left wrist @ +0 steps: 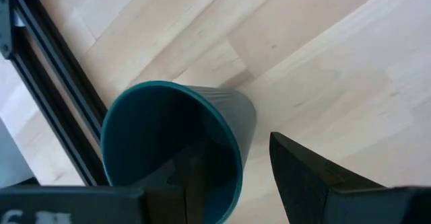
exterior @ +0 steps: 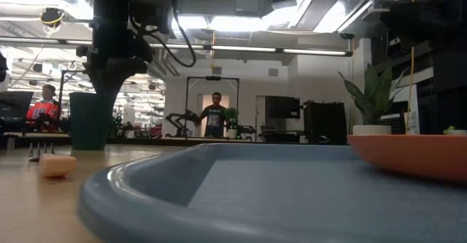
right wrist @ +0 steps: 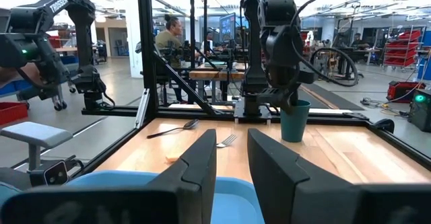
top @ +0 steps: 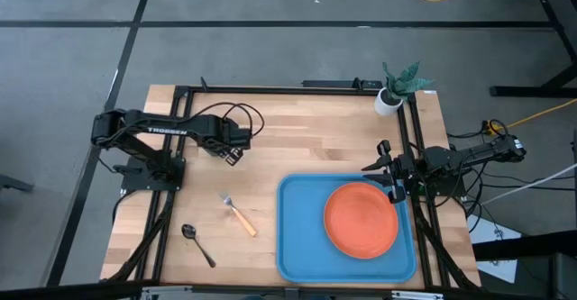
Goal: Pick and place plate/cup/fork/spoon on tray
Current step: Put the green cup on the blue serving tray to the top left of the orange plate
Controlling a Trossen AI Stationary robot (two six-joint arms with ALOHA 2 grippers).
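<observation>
Though arm-hidden from above, cup (left wrist: 176,150) upright.

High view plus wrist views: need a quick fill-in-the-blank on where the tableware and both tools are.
1. The plate lies on the ____.
2. The left tool hangs right over the ____, one finger outside its wall.
3. The fork and spoon lie on the bare ____, off the tray.
4. The right tool sits at the tray's far right corner, its jaws ____ and holding nothing.

Missing words: tray; cup; table; open
</observation>
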